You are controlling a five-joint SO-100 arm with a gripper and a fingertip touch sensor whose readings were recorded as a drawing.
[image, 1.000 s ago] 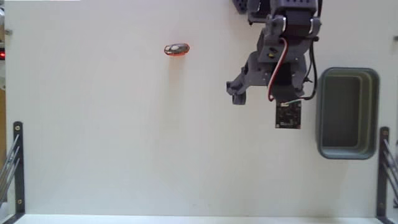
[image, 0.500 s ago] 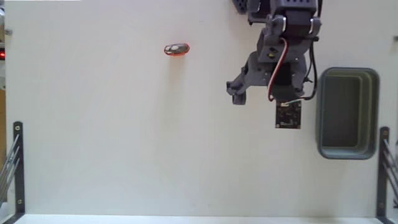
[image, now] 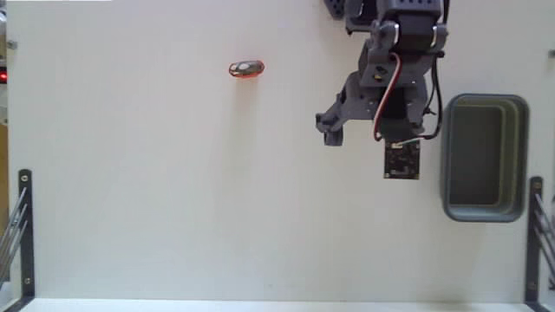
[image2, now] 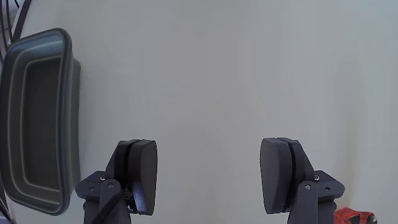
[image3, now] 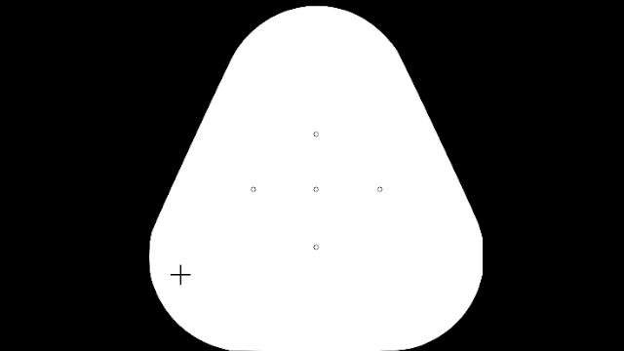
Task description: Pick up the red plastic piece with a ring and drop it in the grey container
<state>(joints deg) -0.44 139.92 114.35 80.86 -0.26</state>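
The red plastic piece with a ring [image: 246, 68] lies on the white table at upper centre-left in the fixed view, far from the arm. The grey container [image: 484, 158] stands at the right edge and looks empty; the wrist view shows it at the left [image2: 37, 121]. My gripper [image: 366, 143] hangs over bare table just left of the container, well to the right of the red piece. The wrist view shows my gripper [image2: 209, 177] open, its two dark fingers wide apart with nothing between them. A small red bit [image2: 354, 216] shows in that view's bottom right corner; I cannot tell what it is.
Black metal brackets stand at the lower left [image: 24, 230] and lower right [image: 534, 234] table edges. The arm's base [image: 390, 13] sits at the top right. White table [image: 173, 191] stretches between the red piece and the gripper.
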